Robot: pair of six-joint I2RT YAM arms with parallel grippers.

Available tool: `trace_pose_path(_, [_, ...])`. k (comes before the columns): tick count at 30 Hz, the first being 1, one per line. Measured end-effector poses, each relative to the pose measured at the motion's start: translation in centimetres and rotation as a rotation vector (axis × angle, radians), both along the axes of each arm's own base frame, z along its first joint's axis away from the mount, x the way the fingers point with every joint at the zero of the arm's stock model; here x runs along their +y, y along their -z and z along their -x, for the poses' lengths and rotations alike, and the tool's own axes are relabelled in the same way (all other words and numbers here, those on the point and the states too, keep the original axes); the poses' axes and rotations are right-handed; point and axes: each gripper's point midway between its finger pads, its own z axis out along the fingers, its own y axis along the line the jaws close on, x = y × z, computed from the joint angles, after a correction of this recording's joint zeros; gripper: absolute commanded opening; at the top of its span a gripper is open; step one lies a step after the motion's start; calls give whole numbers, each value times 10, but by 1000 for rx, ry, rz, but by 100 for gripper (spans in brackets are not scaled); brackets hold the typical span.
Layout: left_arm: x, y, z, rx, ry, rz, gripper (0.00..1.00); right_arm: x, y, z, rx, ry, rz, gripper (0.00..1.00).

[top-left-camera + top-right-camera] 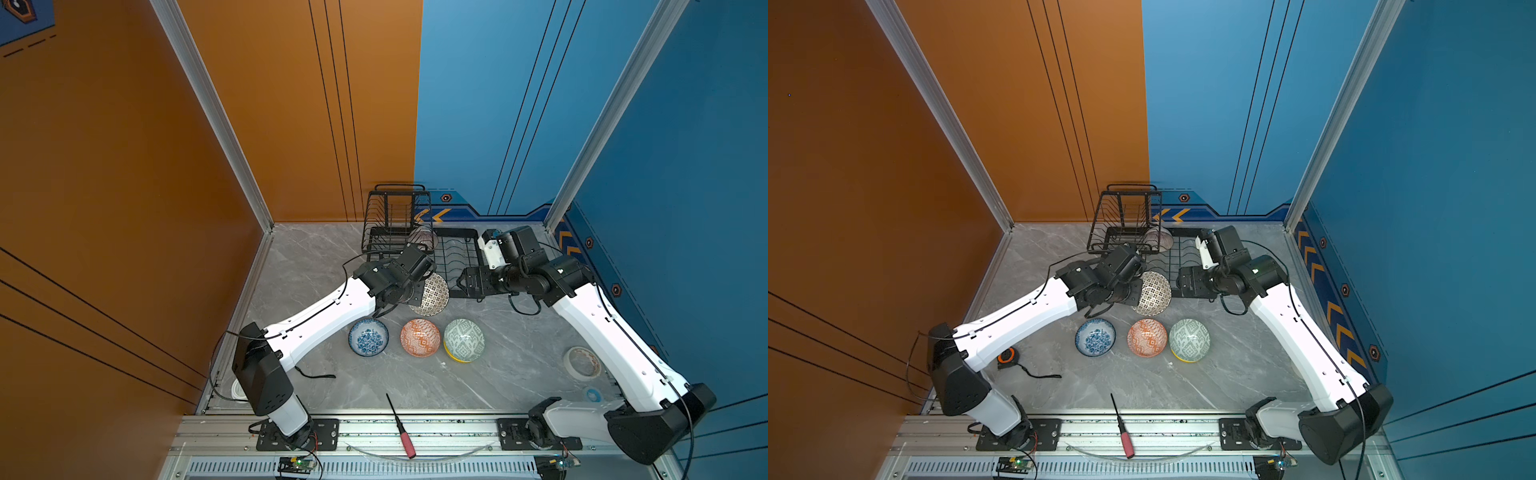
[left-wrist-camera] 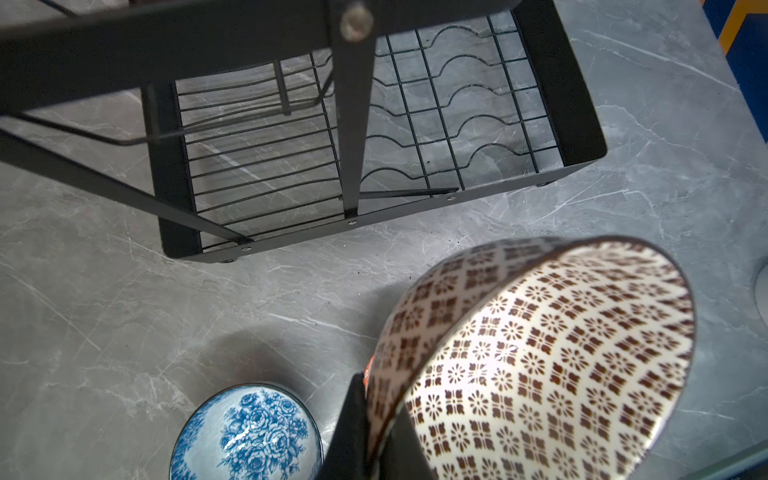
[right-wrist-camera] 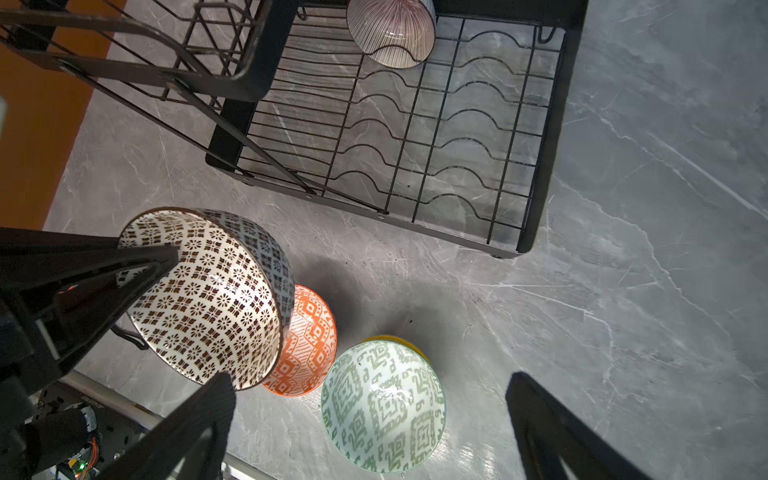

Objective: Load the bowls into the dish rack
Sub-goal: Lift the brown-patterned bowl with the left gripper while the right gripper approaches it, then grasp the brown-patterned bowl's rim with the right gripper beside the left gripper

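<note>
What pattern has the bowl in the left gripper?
The bowl: small dark-brown flowers on white; best in left wrist view.

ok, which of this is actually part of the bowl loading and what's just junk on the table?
Job: dish rack; pink striped bowl, already in it; brown-patterned bowl, held by left gripper; blue floral bowl; orange bowl; green bowl, nested in yellow bowl.
Lying about: tape roll; screwdriver; tape measure.

Yellow bowl: only a rim sliver shows beneath the green-white bowl. Pink striped bowl: cropped by the right wrist view's edge. Blue floral bowl and dotted bowl: cropped in the left wrist view, where the dish rack upper frame is blurred.
</note>
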Motion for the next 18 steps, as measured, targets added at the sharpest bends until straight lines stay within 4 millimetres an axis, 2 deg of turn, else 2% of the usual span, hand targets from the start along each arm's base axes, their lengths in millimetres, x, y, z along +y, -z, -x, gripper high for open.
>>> trace_pose_path(5, [-1, -5, -9, -26, -19, 40, 0, 33, 10, 1, 4, -45, 21, 98])
trace_pose_path(8, [1, -7, -15, -41, -32, 78, 0, 37, 17, -6, 5, -15, 33, 95])
trace_pose_path(14, [-3, -14, -13, -51, -9, 149, 0, 46, 26, -16, -5, 39, 66, 85])
trace_pose_path(18, [-7, -11, -10, -39, 11, 171, 0, 55, 30, -17, -12, 57, 70, 72])
